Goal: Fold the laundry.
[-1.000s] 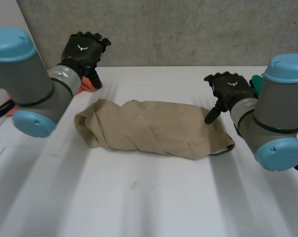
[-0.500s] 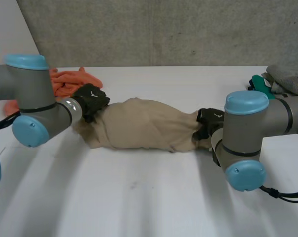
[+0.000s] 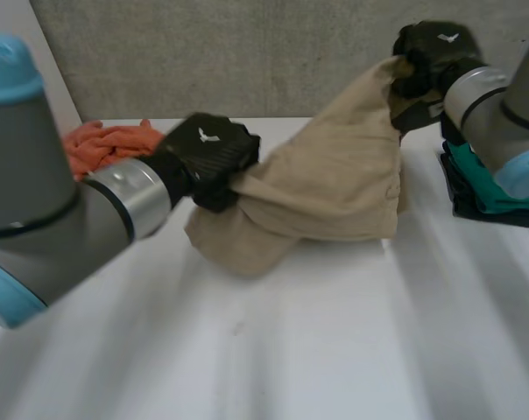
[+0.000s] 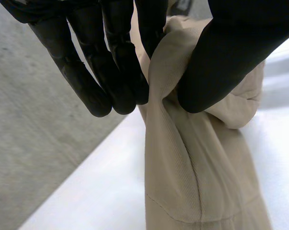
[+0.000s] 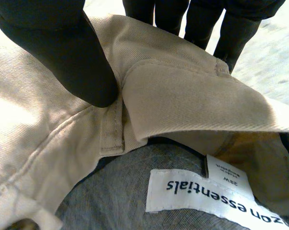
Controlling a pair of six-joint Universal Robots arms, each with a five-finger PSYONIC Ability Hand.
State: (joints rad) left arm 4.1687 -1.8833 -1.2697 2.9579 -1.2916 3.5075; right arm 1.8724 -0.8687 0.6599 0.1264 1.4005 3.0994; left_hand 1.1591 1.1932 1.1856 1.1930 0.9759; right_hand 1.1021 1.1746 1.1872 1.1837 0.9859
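Tan trousers (image 3: pixel 326 188) hang btwn both hands in head view, low end on desk (image 3: pixel 335 350); left hand (image 3: pixel 208 157) clamps one end, right hand (image 3: pixel 431 57) holds other end higher. Left wrist view: left hand (image 4: pixel 230 52) pinches a fold, thumb vs fingers. Right wrist view: right hand (image 5: pixel 63 52) pinches waistband near label (image 5: pixel 206 196).

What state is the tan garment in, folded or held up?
Held up, not folded: the tan garment hangs bunched between the left hand and the higher right hand, both pinching it.
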